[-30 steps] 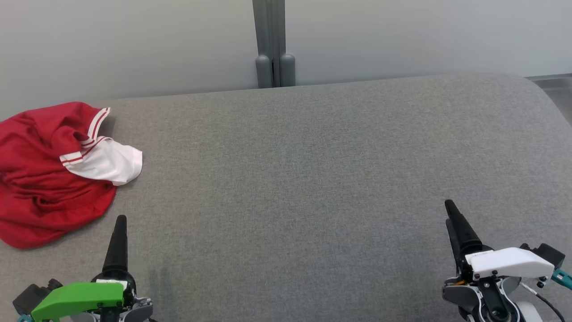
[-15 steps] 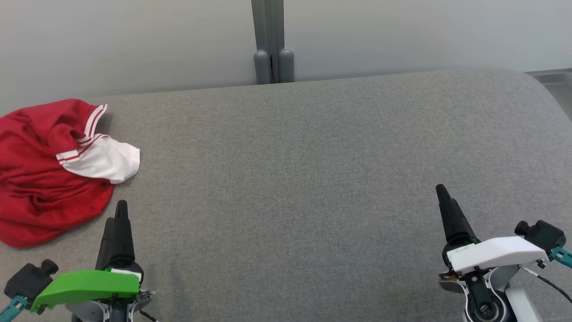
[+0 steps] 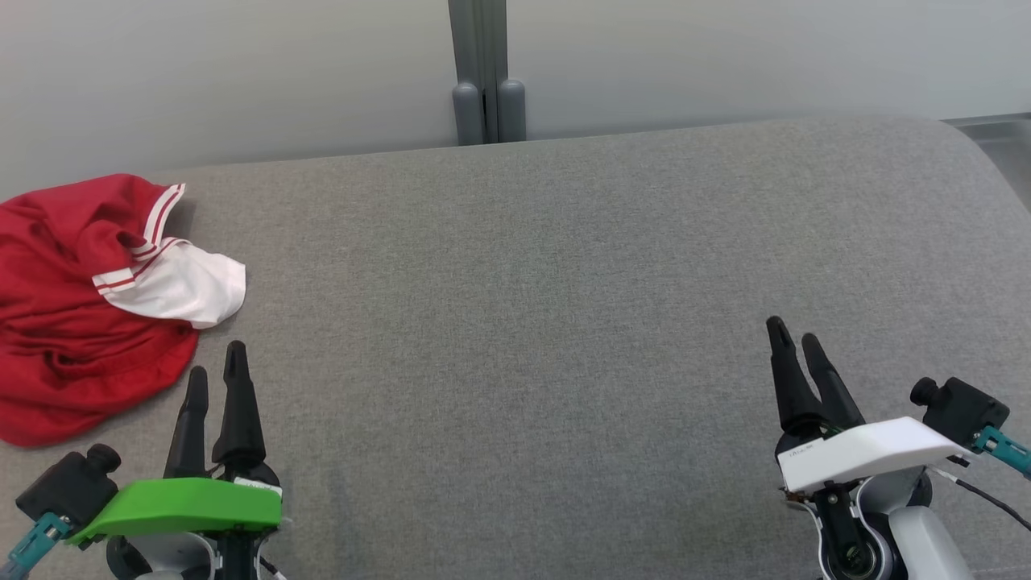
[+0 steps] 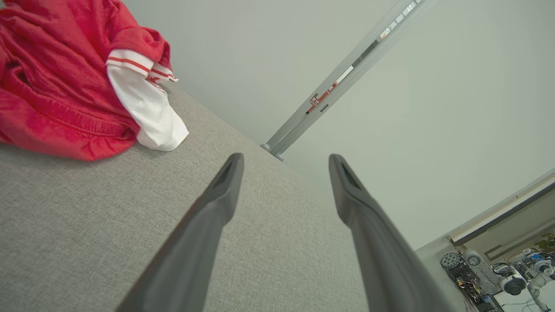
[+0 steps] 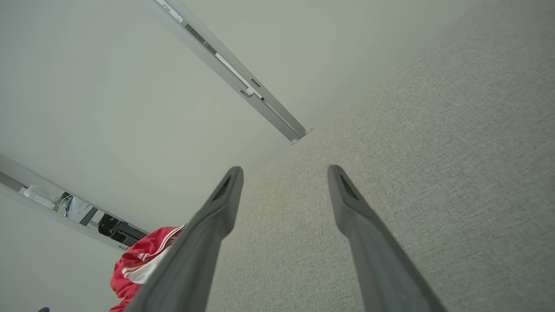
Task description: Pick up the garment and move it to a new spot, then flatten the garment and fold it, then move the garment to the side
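Bunched in a heap at the left end of a grey padded surface [image 3: 523, 322]: a red garment [image 3: 72, 338] with a white, red-striped sleeve on top. Just beside its near edge, not touching, the left gripper [image 3: 216, 362], fingers spread wide and empty. Well apart at the right, the right gripper [image 3: 792, 330], likewise spread wide, holding nothing.

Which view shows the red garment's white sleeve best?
The left wrist view: the white sleeve lies close and large, its red stripes clear. The head view shows it smaller; the right wrist view, a distant sliver beside a finger.
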Robot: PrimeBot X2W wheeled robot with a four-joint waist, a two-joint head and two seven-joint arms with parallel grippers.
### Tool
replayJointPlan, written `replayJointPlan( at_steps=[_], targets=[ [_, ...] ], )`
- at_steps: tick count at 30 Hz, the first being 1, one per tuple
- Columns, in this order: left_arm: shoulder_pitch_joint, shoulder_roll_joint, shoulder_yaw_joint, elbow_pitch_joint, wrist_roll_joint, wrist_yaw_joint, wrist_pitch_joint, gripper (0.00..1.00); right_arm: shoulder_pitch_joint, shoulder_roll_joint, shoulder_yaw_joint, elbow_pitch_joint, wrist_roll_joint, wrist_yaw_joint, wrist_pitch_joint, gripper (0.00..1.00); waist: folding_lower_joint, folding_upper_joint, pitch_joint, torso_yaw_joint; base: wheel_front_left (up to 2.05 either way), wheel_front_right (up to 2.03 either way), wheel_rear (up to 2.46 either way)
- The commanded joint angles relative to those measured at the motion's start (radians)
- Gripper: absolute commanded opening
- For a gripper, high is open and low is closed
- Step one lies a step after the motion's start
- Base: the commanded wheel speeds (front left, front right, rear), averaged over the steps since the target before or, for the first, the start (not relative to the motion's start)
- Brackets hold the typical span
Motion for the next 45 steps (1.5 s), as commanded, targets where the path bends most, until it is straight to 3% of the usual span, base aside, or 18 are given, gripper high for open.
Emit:
replayJointPlan(
  at_steps=[1,30,45],
  targets=[
    [-0.002,0.008,-0.003,-0.023,0.039,0.006,-0.010,1.00,-0.027,-0.006,0.004,-0.021,-0.036,0.000,-0.011,1.00,0.0000,0.0000,0.001,0.000,0.00,0.00,0.00],
    [0.036,0.011,-0.046,-0.032,0.385,0.012,-0.091,1.00,-0.014,-0.008,0.073,-0.012,-0.359,0.000,-0.093,1.00,0.0000,0.0000,-0.001,-0.011,0.00,0.00,0.00],
    [0.060,0.012,-0.048,-0.015,0.518,0.044,-0.125,1.00,0.000,-0.009,0.073,-0.001,-0.494,0.000,-0.127,1.00,0.0000,0.0000,-0.007,-0.018,0.00,0.00,0.00]
  ],
)
